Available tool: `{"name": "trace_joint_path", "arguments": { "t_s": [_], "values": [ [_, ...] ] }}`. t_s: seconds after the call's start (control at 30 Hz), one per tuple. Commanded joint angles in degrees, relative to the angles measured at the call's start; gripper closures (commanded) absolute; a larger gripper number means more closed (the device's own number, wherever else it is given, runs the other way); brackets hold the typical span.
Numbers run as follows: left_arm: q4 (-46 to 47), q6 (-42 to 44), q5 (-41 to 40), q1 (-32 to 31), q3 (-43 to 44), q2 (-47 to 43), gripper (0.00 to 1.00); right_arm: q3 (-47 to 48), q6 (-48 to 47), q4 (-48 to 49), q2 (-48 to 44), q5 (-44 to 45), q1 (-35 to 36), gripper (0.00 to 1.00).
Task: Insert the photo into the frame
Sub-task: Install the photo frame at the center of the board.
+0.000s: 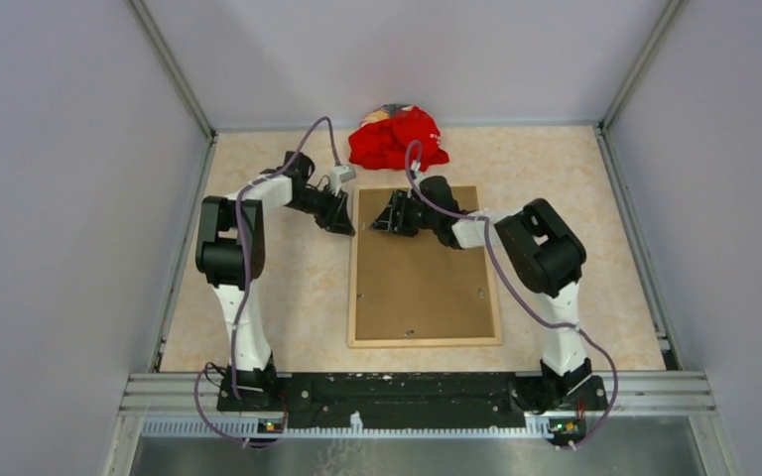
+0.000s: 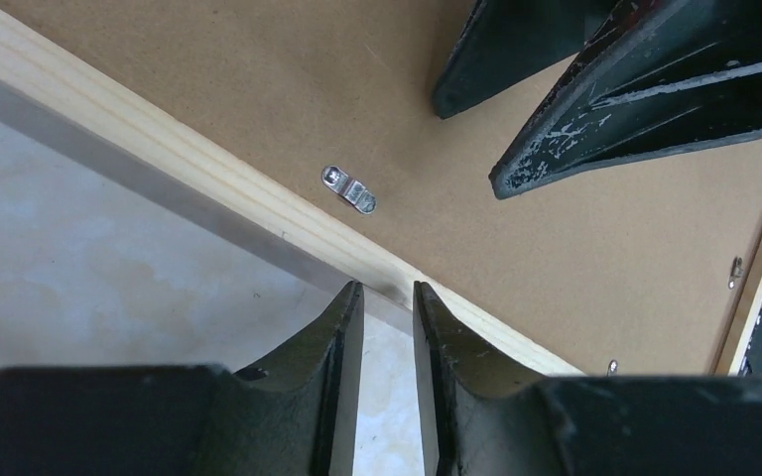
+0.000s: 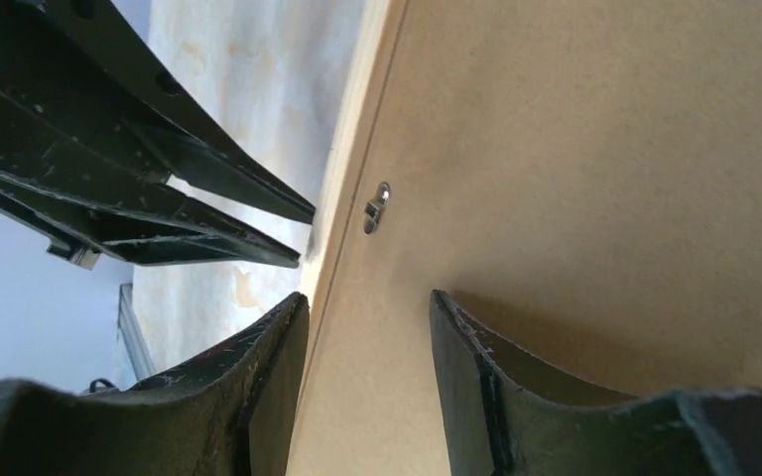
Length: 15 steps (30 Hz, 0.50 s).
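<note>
A: Location?
B: Thin light-wood rectangular frame (image 1: 425, 342) lies flat mid-table, brown backing board (image 1: 422, 288) up.
A: Grippers?
B: Left gripper (image 2: 389, 288) narrowly parted at the left rim; right gripper (image 3: 369, 297) parted, empty, over the board's far-left part.

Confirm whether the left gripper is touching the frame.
Cannot tell. In the left wrist view the left gripper overlaps the frame at its outer edge, but neither contact nor a gap shows plainly.
</note>
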Motion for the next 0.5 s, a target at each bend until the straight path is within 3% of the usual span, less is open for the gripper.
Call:
{"name": "trace_joint_path", "arguments": {
  "t_s": [0.0,0.47],
  "values": [
    [-0.2,1.1,2.0,-0.1,-0.1,0.2,0.7,5.0,0.8,2.3,2.6,-2.8,0.6,0.51],
    [1.0,1.9,1.0,-0.1,-2.5,0.8,0.75,10.5,0.9,-1.0,8.2,-1.5,2.6,0.54]
  ]
}}
